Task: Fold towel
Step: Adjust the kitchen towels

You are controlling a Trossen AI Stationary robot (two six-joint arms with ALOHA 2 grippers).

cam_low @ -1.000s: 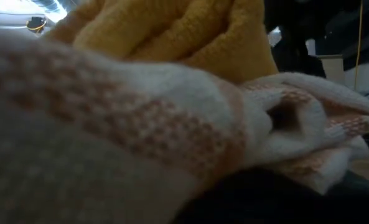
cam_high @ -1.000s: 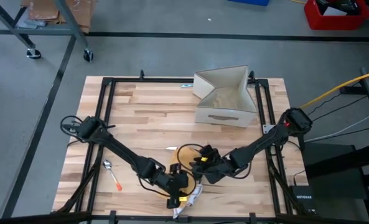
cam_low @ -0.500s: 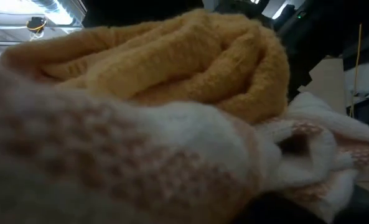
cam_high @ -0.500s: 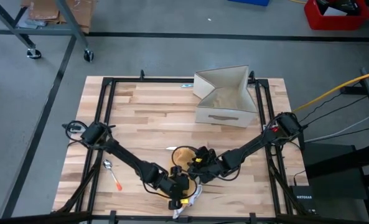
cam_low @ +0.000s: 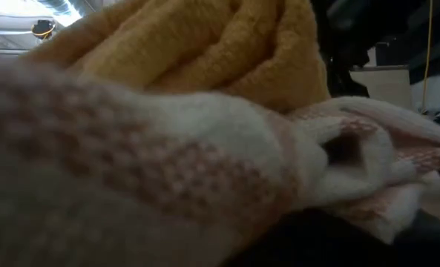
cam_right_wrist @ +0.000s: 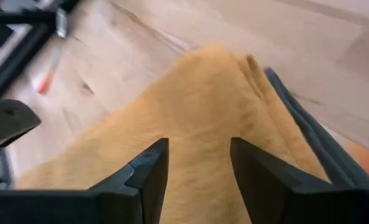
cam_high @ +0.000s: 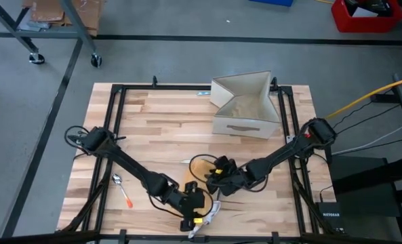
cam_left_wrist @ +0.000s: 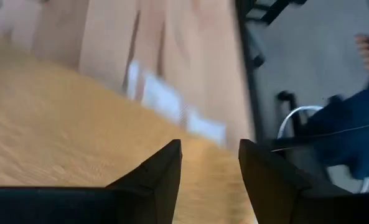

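High view puts both grippers low at the table's (cam_high: 146, 129) near edge, bunched over the towel (cam_high: 202, 166). Your left gripper (cam_left_wrist: 209, 163) has its fingers apart with nothing between them, just yellow cloth beneath. Your right gripper (cam_right_wrist: 196, 163) is likewise spread over the towel, clamped on nothing. A second, white-and-orange cloth (cam_low: 205, 178) lies touching the towel. Close now and you may shut on air above the cloths, catching nothing instead of a clean edge. The spoon (cam_high: 117, 179) sits well apart.
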